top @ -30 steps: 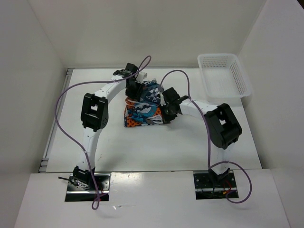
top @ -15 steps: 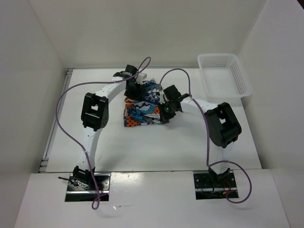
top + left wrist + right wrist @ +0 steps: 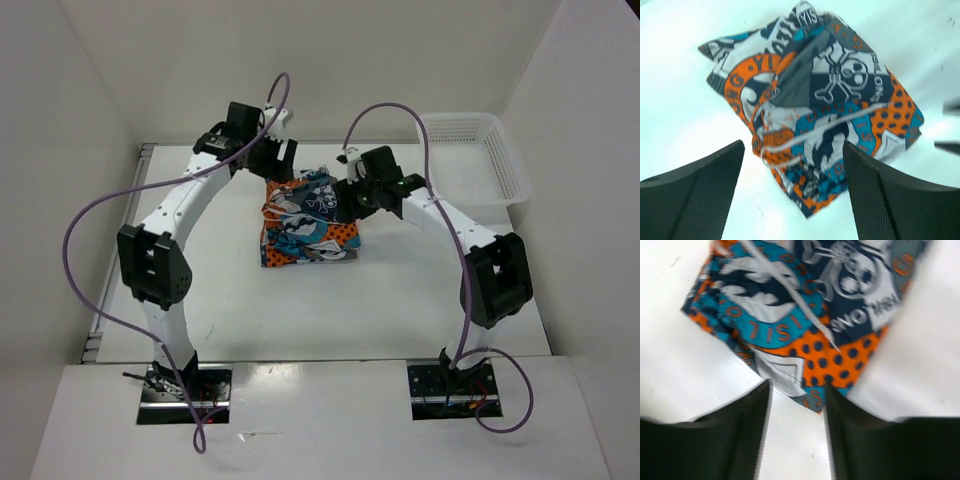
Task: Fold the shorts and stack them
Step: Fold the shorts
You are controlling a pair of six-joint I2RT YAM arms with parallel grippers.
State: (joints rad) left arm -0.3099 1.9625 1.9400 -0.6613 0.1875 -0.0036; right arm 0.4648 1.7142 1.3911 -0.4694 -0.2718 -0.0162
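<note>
Lying folded in a compact bundle in the middle of the counter, the shorts have just been let go. Both arms, down on the cloth a second ago, have lifted up off it. The left jaws stand wide and empty above the bundle. The right jaws have parted to a narrower gap and hold nothing, with the dotted orange corner showing beyond them. The fold looks finished; stacking likely remains. A white drawstring trails loose across the top. From above, the wrists hide the bundle's far edge, the right wrist view is blurred, and no second pair appears. A white mesh basket sits far right.
</note>
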